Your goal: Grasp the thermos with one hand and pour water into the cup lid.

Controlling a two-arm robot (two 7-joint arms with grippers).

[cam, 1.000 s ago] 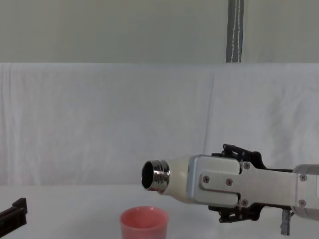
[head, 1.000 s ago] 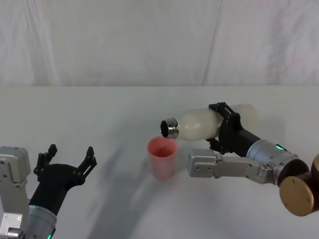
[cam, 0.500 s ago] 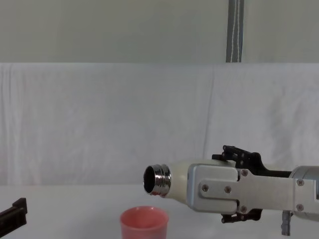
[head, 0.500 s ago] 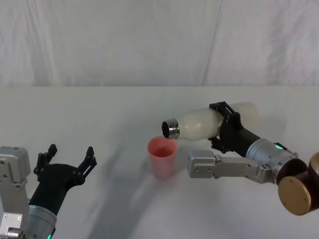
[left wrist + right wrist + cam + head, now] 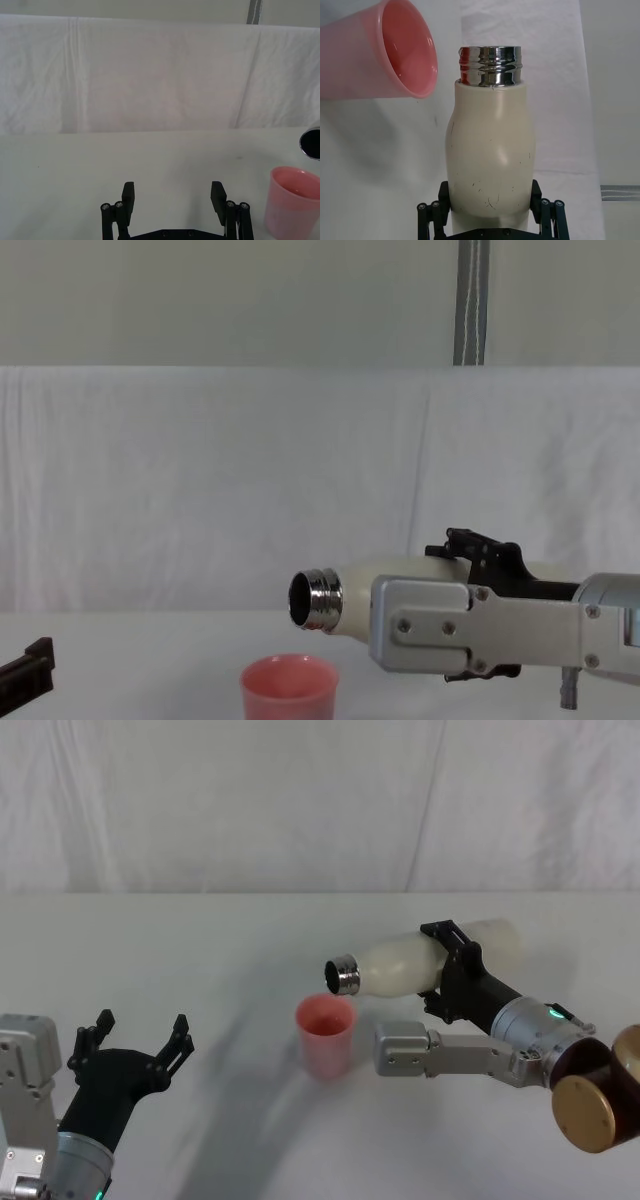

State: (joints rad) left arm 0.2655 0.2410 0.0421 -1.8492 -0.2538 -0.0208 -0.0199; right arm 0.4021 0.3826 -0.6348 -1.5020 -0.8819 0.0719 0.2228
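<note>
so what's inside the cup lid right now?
The cup lid shows a glossy wet-looking sheen low inside; its bottom is hidden. The thermos, in the right gripper, is tipped above it.

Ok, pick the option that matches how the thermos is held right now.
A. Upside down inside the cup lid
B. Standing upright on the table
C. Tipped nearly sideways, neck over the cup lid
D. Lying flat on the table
C: the right gripper holds the thermos off the table, tipped nearly sideways, with its silver neck pointing at and just above the cup lid.
</note>
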